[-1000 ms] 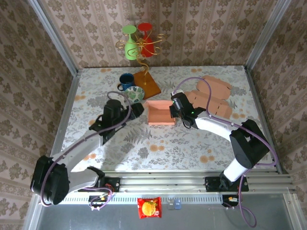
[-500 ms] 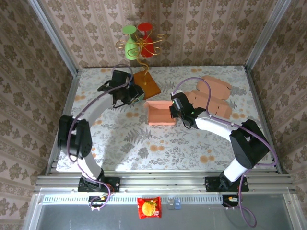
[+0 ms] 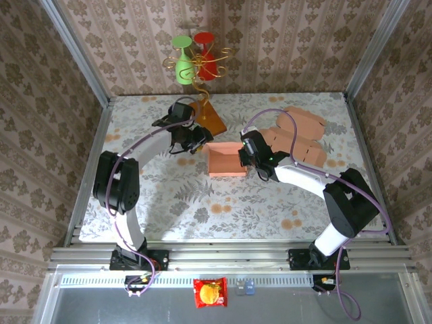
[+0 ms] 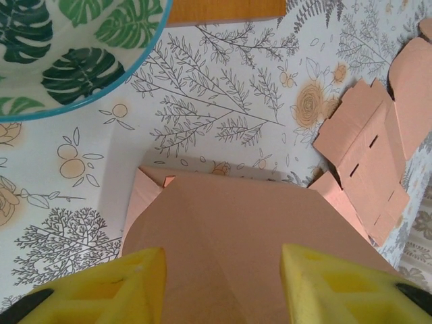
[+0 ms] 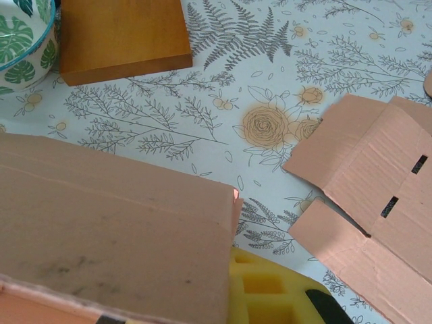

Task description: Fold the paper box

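On the floral worktop the paper box (image 3: pixel 226 160) sits centre. Its right wall rests against the one finger (image 5: pixel 263 287) I see of the right gripper (image 3: pixel 241 156), bracing it, I judge; that gripper is nearly shut, most likely on the wall. The left gripper (image 4: pixel 223 270) hangs half open over a panel, having swung in from the bowl (image 4: pixel 67 61).

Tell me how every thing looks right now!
paper box: half folded, top open.
spare boxes: unfolded, lying flat.
bowl: upright.
green glass: hanging upside down.
red glass: hanging upside down.
left gripper: half open, over the box.
right gripper: at the box's right wall, nearly shut, most likely gripping it.
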Available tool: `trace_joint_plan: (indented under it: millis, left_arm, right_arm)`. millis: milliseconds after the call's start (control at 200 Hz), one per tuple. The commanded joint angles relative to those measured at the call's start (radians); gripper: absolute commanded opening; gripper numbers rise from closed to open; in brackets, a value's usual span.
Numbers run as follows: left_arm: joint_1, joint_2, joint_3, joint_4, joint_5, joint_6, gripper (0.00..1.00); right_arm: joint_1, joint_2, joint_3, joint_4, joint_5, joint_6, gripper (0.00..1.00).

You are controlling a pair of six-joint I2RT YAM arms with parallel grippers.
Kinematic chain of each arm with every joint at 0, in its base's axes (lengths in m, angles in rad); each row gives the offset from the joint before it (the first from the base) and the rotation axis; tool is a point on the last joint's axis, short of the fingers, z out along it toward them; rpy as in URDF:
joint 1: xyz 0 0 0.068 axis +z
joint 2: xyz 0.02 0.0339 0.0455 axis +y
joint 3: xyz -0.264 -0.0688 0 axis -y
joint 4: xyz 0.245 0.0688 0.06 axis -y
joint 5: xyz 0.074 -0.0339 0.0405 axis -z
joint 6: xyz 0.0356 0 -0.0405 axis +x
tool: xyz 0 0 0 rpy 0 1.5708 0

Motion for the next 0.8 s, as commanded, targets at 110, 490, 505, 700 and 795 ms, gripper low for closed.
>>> trace_joint_plan:
  millis: [110,490,505,700,795]
  left_arm:
    - [-0.038,-0.018,-0.041,0.051,0.027,-0.041,0.47]
    - [-0.055,-0.044,-0.037,0.062,0.047,-0.093,0.47]
    - [-0.054,-0.046,-0.037,0.061,0.047,-0.093,0.47]
    - [-0.056,-0.078,-0.080,0.099,0.056,-0.140,0.47]
    - [-0.055,-0.097,-0.091,0.099,0.052,-0.145,0.48]
  right_arm:
    - [0.004,-0.013,-0.003,0.017,-0.008,0.002,0.00]
    - [-0.001,0.028,0.140,-0.137,-0.040,0.032,0.00]
    - [-0.002,0.030,0.144,-0.143,-0.041,0.035,0.00]
    - [-0.017,0.036,0.167,-0.187,-0.055,0.078,0.00]
    - [-0.023,0.034,0.175,-0.208,-0.060,0.094,0.00]
